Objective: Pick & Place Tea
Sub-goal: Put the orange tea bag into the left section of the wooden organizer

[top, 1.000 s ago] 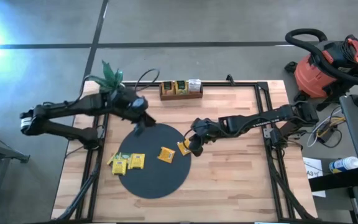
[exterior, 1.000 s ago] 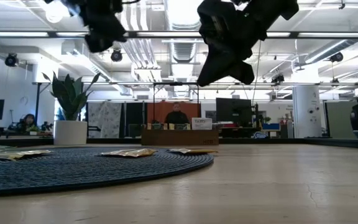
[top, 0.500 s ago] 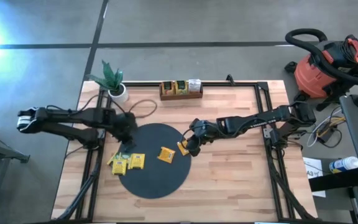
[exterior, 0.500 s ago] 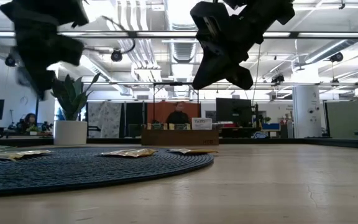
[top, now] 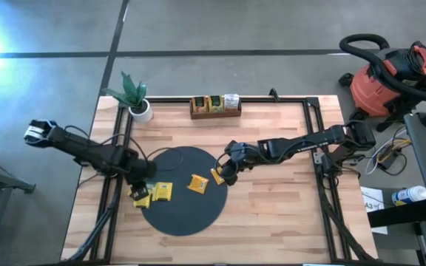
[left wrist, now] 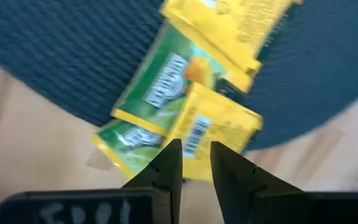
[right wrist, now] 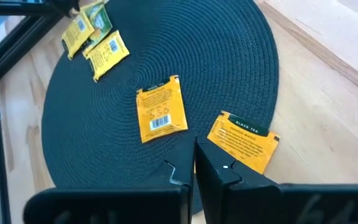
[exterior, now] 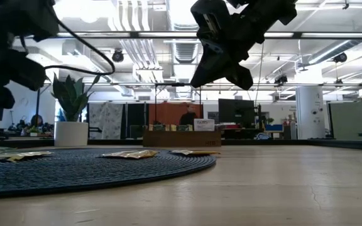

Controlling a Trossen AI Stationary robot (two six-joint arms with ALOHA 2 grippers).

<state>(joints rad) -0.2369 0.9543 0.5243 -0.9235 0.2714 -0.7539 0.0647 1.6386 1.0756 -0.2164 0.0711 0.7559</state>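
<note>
Tea packets on the mat, my left pincer over the left-hand cluster

The small flat yellow and green tea packets (top: 149,193) overlap at the left edge of the round black woven mat (top: 183,210), lower left of centre in the high view; my left gripper (top: 137,179) hovers there, fingers narrowly parted, empty. My right gripper (top: 226,167), closed and empty, hangs above the orange packet (top: 218,176) at the mat's right rim

Yellow and green tea packets (top: 152,193) lie flat, with two orange packets (right wrist: 160,109) nearby.
</note>
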